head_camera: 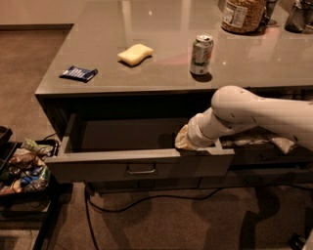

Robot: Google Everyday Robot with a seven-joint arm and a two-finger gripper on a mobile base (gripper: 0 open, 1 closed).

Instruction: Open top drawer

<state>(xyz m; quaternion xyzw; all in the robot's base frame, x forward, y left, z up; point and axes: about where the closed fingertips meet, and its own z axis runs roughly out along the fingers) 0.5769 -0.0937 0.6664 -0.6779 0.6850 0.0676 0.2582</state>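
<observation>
The top drawer (98, 168) stands pulled out from under the grey counter, and its shallow grey inside shows. A metal loop handle (142, 169) sits at the centre of its front. My gripper (185, 140) is at the end of the white arm (254, 114), which reaches in from the right. It rests low inside the drawer, right behind the top edge of the drawer front, to the right of the handle. The wrist and the drawer edge hide most of it.
On the counter (161, 73) lie a blue packet (78, 73), a yellow sponge (135, 53), a soda can (201, 53) and a jar (242, 14) at the back. A low rack of snack bags (24, 171) stands on the floor left. A black cable (146, 200) runs under the cabinet.
</observation>
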